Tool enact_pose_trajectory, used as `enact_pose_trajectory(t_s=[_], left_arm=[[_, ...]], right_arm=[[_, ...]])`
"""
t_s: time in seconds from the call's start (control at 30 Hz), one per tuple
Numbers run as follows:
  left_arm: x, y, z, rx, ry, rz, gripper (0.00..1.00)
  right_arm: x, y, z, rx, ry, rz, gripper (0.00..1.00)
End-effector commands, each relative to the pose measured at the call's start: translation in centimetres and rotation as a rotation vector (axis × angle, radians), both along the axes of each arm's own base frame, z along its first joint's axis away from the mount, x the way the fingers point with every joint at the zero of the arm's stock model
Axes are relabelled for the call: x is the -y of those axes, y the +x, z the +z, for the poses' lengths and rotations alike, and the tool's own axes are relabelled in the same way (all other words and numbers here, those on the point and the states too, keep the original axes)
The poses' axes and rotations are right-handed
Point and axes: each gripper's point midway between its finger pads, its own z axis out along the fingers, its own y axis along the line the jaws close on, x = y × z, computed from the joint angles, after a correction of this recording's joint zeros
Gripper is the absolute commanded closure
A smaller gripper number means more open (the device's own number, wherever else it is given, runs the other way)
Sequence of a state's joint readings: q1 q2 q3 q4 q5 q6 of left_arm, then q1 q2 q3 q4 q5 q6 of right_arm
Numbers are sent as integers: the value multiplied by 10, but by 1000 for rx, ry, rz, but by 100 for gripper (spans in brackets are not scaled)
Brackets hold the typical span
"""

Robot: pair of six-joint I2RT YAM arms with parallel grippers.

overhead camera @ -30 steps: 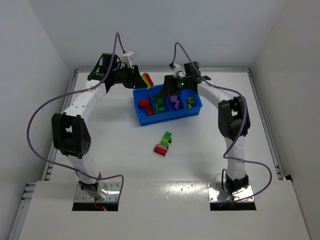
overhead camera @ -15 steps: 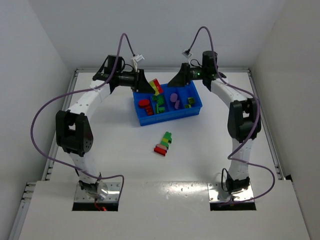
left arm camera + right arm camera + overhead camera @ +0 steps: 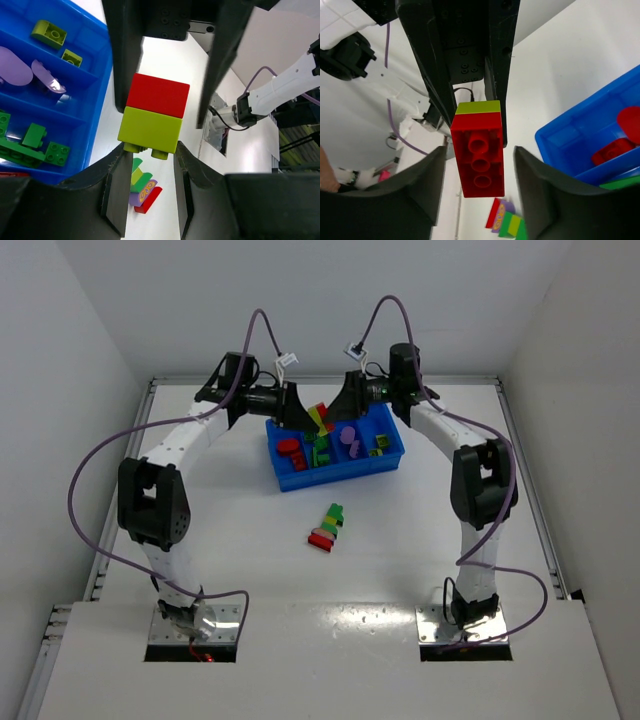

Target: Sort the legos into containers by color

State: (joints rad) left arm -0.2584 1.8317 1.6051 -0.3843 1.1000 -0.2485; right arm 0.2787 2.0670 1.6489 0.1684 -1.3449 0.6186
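Observation:
My left gripper (image 3: 300, 412) (image 3: 150, 150) is shut on the yellow-green end of a two-brick lego stack (image 3: 318, 419) (image 3: 155, 117), red on yellow-green, held in the air over the far edge of the blue tray (image 3: 340, 476). My right gripper (image 3: 341, 405) (image 3: 480, 150) faces it, open, with one finger on each side of the red end (image 3: 477, 160) and a gap on both sides. A striped lego stack (image 3: 327, 527) (image 3: 142, 190) (image 3: 507, 220) lies on the table in front of the tray.
The tray compartments hold red (image 3: 291, 451), green (image 3: 319, 448), purple (image 3: 349, 437) and yellow-green (image 3: 381, 445) bricks. White walls close the table at the back and sides. Purple cables arch over both arms.
The right gripper has lifted out of the tray and swung left to face the left gripper. The left gripper has carried the red and yellow-green stack right, over the tray's far edge.

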Motion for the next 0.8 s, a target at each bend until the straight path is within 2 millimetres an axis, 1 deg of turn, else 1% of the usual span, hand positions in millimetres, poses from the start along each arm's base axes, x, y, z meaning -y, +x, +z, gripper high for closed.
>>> enact_pose_trajectory(t_s=[0.0, 0.1, 0.13, 0.17, 0.2, 0.23, 0.33, 0.37, 0.4, 0.43, 0.47, 0.5, 0.53, 0.57, 0.6, 0.63, 0.67, 0.7, 0.73, 0.77], left_arm=[[8, -4, 11, 42, -40, -52, 100], [9, -3, 7, 33, -38, -52, 100], [8, -4, 4, 25, -35, -52, 100], [8, -4, 4, 25, -35, -52, 100], [8, -4, 4, 25, -35, -52, 100], [8, -5, 0, 14, -33, -52, 100], [3, -1, -1, 19, -20, -22, 100], [1, -2, -2, 19, -13, -12, 100], [1, 0, -2, 30, -9, -2, 100], [-3, 0, 0, 32, -9, 8, 100], [-4, 1, -6, 22, 1, 19, 100], [-5, 2, -3, 36, 9, 36, 100], [-6, 2, -8, 25, 18, 44, 100], [-8, 2, -9, 29, 30, 63, 100], [-9, 2, -5, 45, 36, 78, 100], [-11, 3, -10, 36, 48, 91, 100], [-14, 7, -12, 55, 74, 128, 100], [-17, 9, -8, 73, 84, 150, 100], [-19, 11, -13, 68, 99, 169, 100], [-22, 12, -12, 79, 121, 192, 100]], right_arm=[[-1, -16, 29, 104, 37, 46, 47], [-1, -16, 29, 104, 37, 46, 58], [-1, -15, 32, 114, 38, 36, 67], [-1, -15, 32, 114, 38, 36, 72], [-1, -16, 33, 113, 35, 25, 82], [-1, -17, 29, 103, 32, 25, 87], [13, -5, 30, 98, 24, -34, 95], [19, -4, 31, 89, 23, -47, 95], [30, 6, 31, 90, 19, -87, 97], [37, 12, 31, 91, 17, -113, 97], [44, 16, 31, 91, 16, -130, 99], [59, 26, 30, 83, 10, -177, 99], [67, 33, 29, 83, 7, -206, 99], [73, 37, 33, 94, 8, -222, 99], [85, 44, 31, 81, 2, -258, 99], [90, 52, 31, 85, -2, -289, 99], [95, 59, 28, 77, -14, -331, 100], [100, 62, 26, 61, -21, -353, 100], [106, 67, 20, 44, -28, -374, 100], [107, 72, 17, 30, -39, -404, 100]])
